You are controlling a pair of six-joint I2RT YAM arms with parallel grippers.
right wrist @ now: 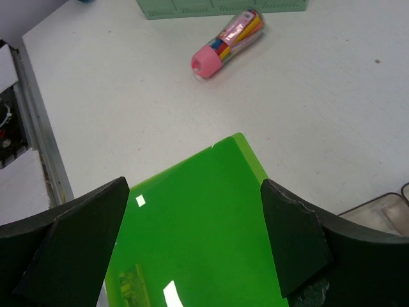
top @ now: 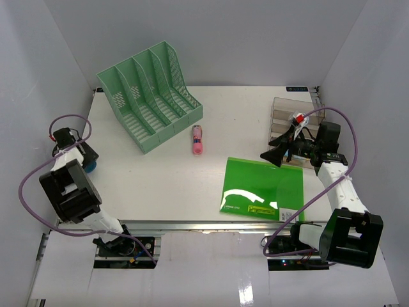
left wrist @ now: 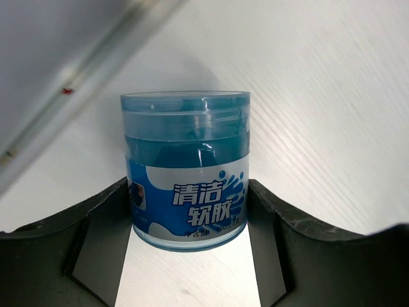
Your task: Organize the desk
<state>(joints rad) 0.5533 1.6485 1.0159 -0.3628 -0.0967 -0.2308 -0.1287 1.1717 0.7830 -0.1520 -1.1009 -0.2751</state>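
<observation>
Blue jar [left wrist: 185, 169] sits pinched in my left pincer [left wrist: 186, 192] at nine o'clock on the surface [top: 160, 179]; my right pincer [right wrist: 195, 185] hangs spread over a green folder [right wrist: 192, 249].

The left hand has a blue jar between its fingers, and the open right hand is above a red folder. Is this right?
No. The folder is green, not red; the right wrist view shows it. The rest is right.
</observation>
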